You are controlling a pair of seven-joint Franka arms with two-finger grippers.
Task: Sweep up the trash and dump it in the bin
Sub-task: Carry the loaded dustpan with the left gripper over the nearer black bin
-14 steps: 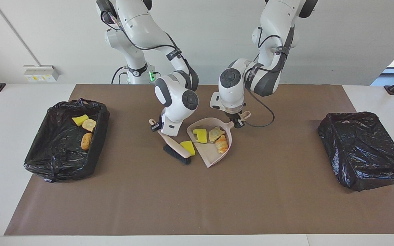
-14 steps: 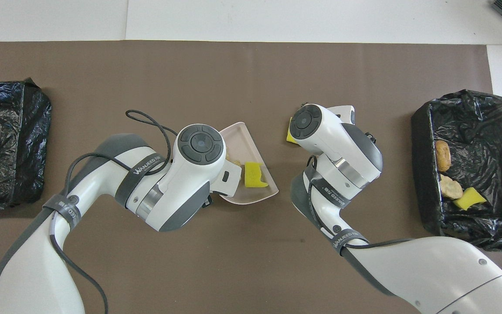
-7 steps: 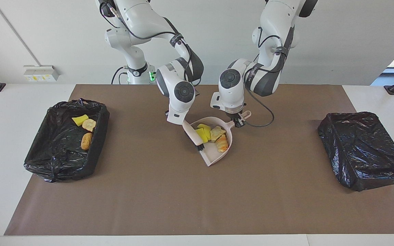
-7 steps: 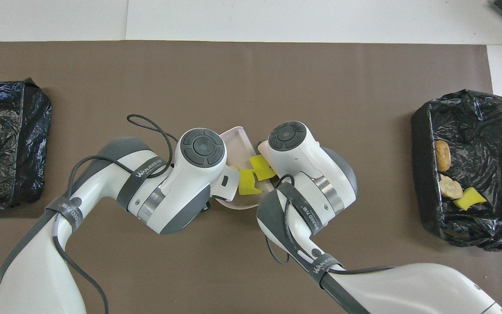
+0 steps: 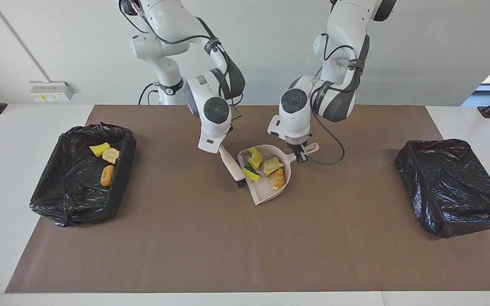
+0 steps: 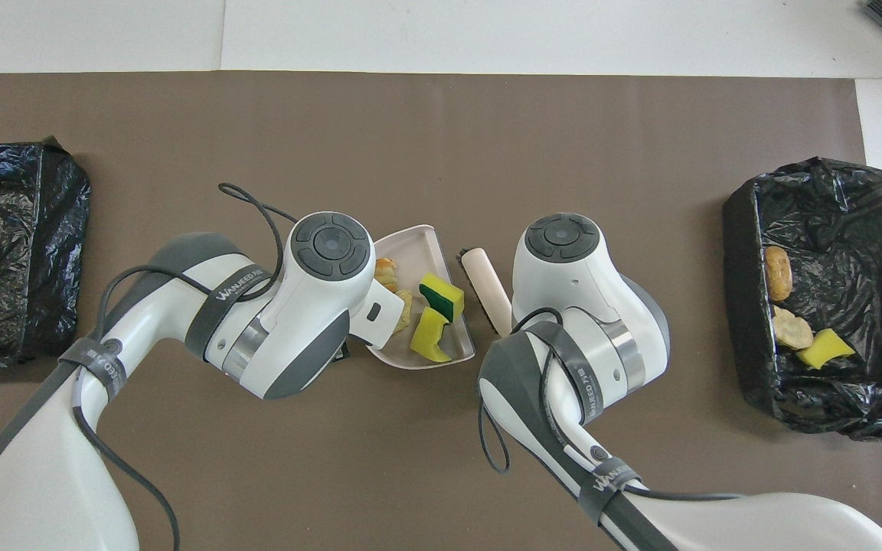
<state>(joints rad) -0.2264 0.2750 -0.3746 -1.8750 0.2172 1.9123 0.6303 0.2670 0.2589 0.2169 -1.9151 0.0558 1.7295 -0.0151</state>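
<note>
facing view: left gripper (image 5: 300, 156) clamped on pink dustpan (image 5: 266, 193) handle; pan now holds 2 yellow chunks (image 5: 254, 163) + 2 tan pieces (image 5: 275, 172). a sec ago one yellow chunk lay on the mat by the bristles. right gripper (image 5: 217, 149) clamped on brush (image 5: 233, 166), which has swung from flat on the mat to steep, just beside the pan's rim.

overhead view: brush (image 6: 485, 287) beside dustpan (image 6: 410, 246). 3 more trash bits sit in the bin (image 6: 747, 321) at right arm's end, unchanged.
</note>
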